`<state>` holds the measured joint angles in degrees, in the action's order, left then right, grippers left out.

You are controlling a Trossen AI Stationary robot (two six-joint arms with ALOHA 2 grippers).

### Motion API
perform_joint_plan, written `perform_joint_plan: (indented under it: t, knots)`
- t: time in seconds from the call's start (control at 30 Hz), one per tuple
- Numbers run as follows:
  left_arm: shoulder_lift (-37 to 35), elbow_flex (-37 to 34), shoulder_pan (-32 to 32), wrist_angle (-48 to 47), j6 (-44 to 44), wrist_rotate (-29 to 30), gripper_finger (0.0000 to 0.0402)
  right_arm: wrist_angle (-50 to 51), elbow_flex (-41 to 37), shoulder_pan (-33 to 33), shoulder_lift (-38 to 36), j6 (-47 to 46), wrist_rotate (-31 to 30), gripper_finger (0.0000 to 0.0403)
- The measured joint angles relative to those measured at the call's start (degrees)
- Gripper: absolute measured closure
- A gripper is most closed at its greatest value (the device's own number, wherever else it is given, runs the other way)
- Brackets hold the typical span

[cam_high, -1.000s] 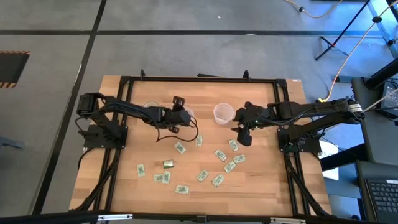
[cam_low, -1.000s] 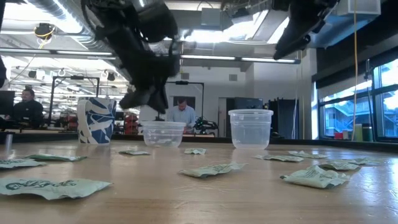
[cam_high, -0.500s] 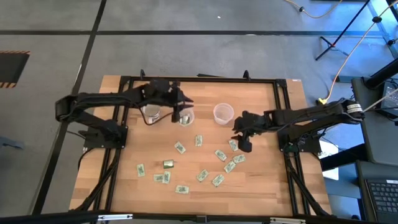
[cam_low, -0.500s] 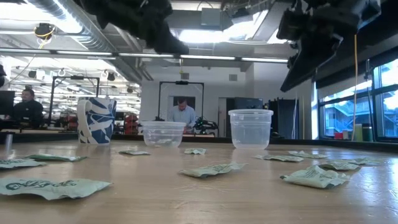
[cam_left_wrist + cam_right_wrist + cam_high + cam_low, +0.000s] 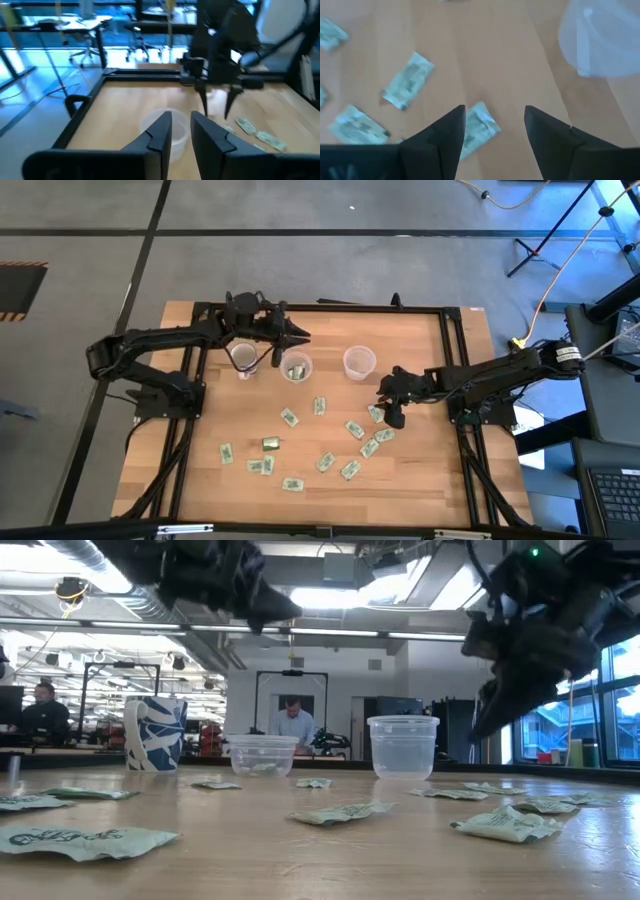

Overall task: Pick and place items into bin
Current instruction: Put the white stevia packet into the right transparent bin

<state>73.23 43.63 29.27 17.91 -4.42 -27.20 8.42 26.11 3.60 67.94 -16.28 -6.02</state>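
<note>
Several pale-green-and-white packets (image 5: pixel 352 429) lie flat on the wooden table, with one olive-gold packet (image 5: pixel 270 444) among them. A low clear bin (image 5: pixel 296 367) (image 5: pixel 262 754) stands near the far edge and has a packet inside. My left gripper (image 5: pixel 297 338) (image 5: pixel 181 126) hangs high beside that bin, slightly open and holding nothing. My right gripper (image 5: pixel 392 413) (image 5: pixel 495 122) is open and low over the table. Its fingers stand on either side of one packet (image 5: pixel 476 129) (image 5: pixel 375 413) without touching it.
A blue-and-white patterned cup (image 5: pixel 240 358) (image 5: pixel 153 733) stands left of the bin, and a taller clear cup (image 5: pixel 359 362) (image 5: pixel 403 746) stands to its right. A black frame (image 5: pixel 320 308) borders the table. People sit in the room behind.
My left gripper has risen from low over the clear bin and swung toward the table's far edge. My right gripper has come down toward the table and a little toward the near edge, over a packet.
</note>
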Motion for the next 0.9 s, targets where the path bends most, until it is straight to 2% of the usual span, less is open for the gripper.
perform_joint_plan:
  t: [0.17, 0.27, 0.6, 0.9]
  knots:
    - [-0.74, -8.01, 2.59, 13.3, 4.56, -1.25, 0.0343, -1.38, -1.45, 0.01, 1.33, 0.43, -0.48, 0.0214]
    - [-1.46, -10.47, 2.84, 17.25, 4.72, -1.43, 0.0343, -4.7, -2.16, -0.05, 3.32, 2.08, -0.57, 0.0233]
    - [-3.52, -11.44, 2.67, 18.02, 4.41, -1.45, 0.0343, -11.68, -2.06, -0.09, 14.05, 2.92, -0.8, 0.0274]
    - [-3.54, -11.44, 2.65, 17.86, 4.27, -1.42, 0.0342, -12.28, -1.95, -0.12, 15.5, 0.66, -1.06, 0.0332]
